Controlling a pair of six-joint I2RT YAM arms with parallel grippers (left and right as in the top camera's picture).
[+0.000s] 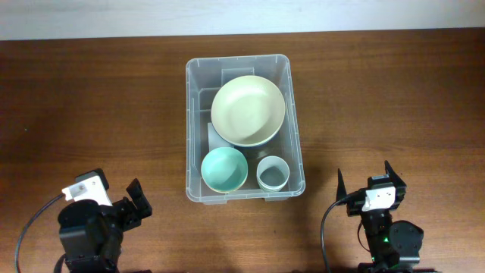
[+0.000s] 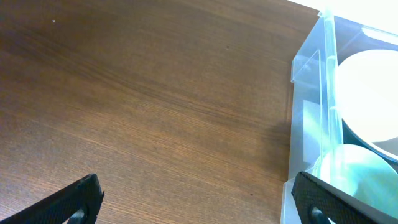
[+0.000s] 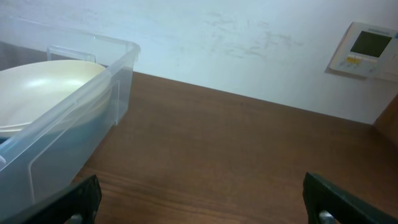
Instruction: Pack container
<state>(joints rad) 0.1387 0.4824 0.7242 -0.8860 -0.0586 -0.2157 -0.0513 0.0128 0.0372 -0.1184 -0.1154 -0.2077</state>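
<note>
The clear plastic container stands at the table's middle. Inside it lie a large cream bowl, a small teal bowl and a pale cup. My left gripper is open and empty at the front left, its fingers wide apart over bare wood; the container's left wall shows at the right of that view. My right gripper is open and empty at the front right; the container's corner with the cream bowl shows at the left.
The dark wooden table runs to a white wall at the back. A white wall panel with a small display hangs at the far right of the right wrist view.
</note>
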